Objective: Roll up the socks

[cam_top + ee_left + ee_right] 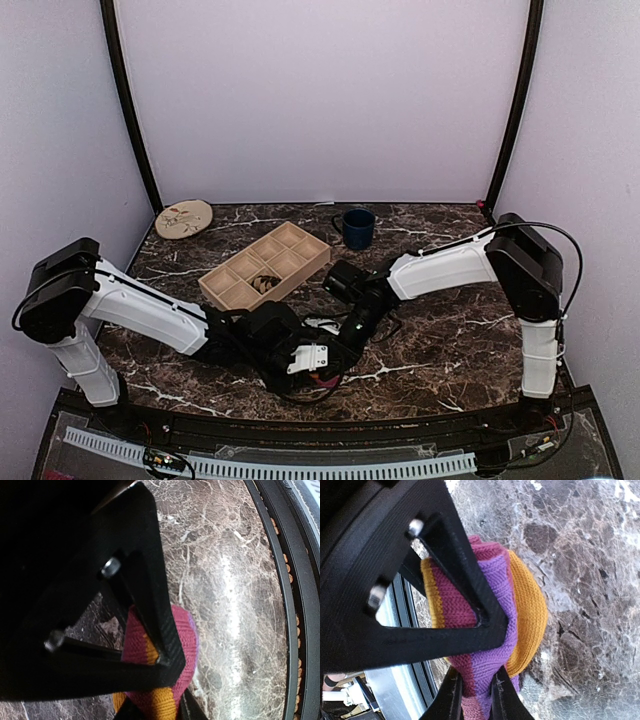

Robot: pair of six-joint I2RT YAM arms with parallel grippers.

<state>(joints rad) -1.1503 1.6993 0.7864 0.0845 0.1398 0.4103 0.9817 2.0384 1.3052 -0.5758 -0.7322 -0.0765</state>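
At lower centre of the overhead view, on the dark white-veined marble table ringed by pale lilac walls, the purple, orange and red striped sock lies bunched, pinched between the narrow right gripper and left gripper.

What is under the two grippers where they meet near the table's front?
The striped sock, bunched on the marble table, pinched by the left gripper and right gripper. From above, they cover almost all of it.
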